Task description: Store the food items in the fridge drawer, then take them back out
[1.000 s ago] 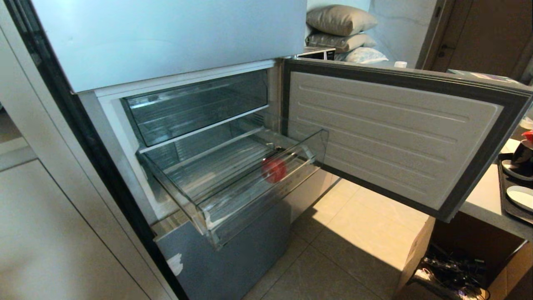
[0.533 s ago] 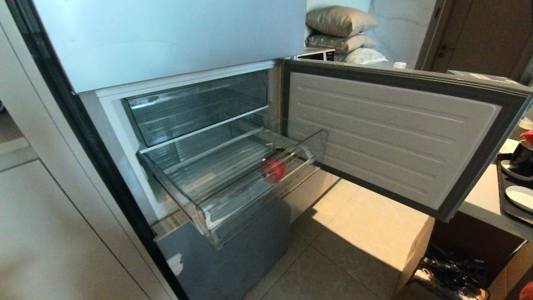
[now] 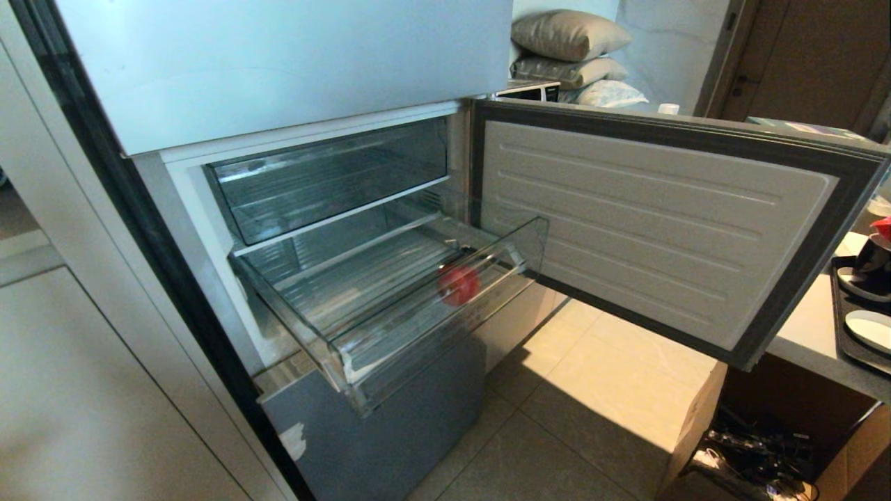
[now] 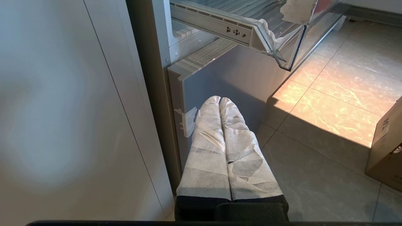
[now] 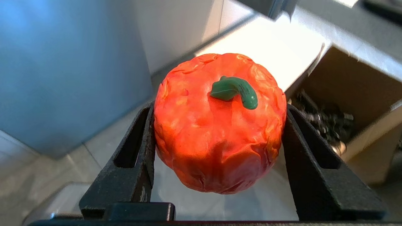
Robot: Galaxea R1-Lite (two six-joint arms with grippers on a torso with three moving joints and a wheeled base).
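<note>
Fridge drawer [image 3: 390,306] pulled out of the fridge [image 3: 278,69], below a shut upper drawer [image 3: 327,181] and above a closed lower front [image 3: 376,431]; one fruit [image 3: 457,284] inside it, toward its right end. Fridge door [image 3: 661,223] swung open on the right, with a counter [image 3: 807,334] past it, a cardboard box [image 3: 703,424] on the floor beneath, pillows [image 3: 571,49] behind. Second fruit [image 5: 220,122] between the fingers of the right gripper [image 5: 220,147], over the floor near the box; left gripper [image 4: 220,103] low before the lower front.
</note>
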